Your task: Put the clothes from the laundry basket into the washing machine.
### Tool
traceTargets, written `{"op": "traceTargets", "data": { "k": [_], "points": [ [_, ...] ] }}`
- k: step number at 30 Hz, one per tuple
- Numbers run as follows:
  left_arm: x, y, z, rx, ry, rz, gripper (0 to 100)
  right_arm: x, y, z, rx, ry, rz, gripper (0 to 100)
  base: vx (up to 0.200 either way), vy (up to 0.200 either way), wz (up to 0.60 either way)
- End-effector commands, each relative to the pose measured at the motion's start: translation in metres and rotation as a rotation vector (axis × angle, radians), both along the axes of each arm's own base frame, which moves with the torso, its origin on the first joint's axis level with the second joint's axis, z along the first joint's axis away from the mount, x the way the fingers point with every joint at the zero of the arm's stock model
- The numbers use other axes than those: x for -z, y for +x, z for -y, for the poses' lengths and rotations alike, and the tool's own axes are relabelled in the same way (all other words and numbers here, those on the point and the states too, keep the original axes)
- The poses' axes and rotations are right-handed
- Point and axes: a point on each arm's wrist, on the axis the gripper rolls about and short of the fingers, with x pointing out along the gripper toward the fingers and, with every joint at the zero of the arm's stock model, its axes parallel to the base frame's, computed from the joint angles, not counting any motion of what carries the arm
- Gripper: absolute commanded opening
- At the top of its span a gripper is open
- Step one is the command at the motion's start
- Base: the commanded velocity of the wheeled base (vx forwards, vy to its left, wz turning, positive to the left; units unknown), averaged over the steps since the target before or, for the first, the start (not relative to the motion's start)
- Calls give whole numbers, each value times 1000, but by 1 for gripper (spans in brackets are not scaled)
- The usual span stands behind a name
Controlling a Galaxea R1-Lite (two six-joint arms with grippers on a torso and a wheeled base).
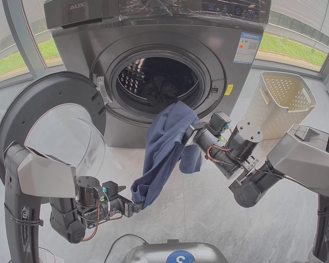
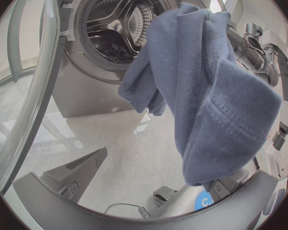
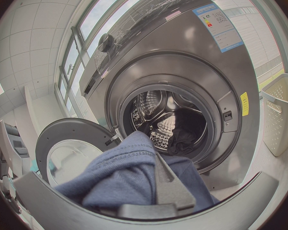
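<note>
In the head view the left gripper [image 1: 137, 206], low and left of centre, meets the bottom hem of the blue garment [image 1: 164, 147]. The right gripper [image 1: 186, 135], at mid-frame, clamps the garment's upper bunch just below the drum opening [image 1: 157, 81] of the washing machine [image 1: 153, 37], so the cloth hangs slack between the two arms, clear of the floor [image 1: 193, 209]. The door [image 1: 51, 106] is swung open at left, leaving the mouth free, and a dark item [image 1: 161, 90] lies inside the drum. The laundry basket [image 1: 281, 103] stands at right, beside the machine. In the left wrist view the left fingers [image 2: 86, 165] are wide apart and close on nothing, and the hem drapes over the far one at lower right, so this arm appears to support rather than grip. In the right wrist view one finger [image 3: 169, 182] presses into bunched cloth at bottom centre, aimed at the drum; the grip is judged closed on the garment, positioned for insertion.
</note>
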Motion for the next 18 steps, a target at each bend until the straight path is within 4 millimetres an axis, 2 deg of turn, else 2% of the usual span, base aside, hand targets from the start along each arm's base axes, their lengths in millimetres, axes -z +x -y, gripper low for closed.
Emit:
{"op": "traceTargets", "data": {
  "k": [1, 10, 13, 18],
  "points": [
    [-3, -9, 3, 31, 6, -9, 100, -4, 2, 2, 7, 14, 21, 0, 0, 0, 0],
    [-13, -8, 2, 31, -8, 22, 100, -5, 14, 13, 44, 19, 31, 0, 0, 0, 0],
    [-13, -8, 2, 30, -8, 22, 100, -7, 28, 25, 86, 29, 51, 0, 0, 0, 0],
    [-25, 7, 5, 9, -46, 89, 100, 1, 36, 31, 104, 22, 37, 0, 0, 0, 0]
  ]
}}
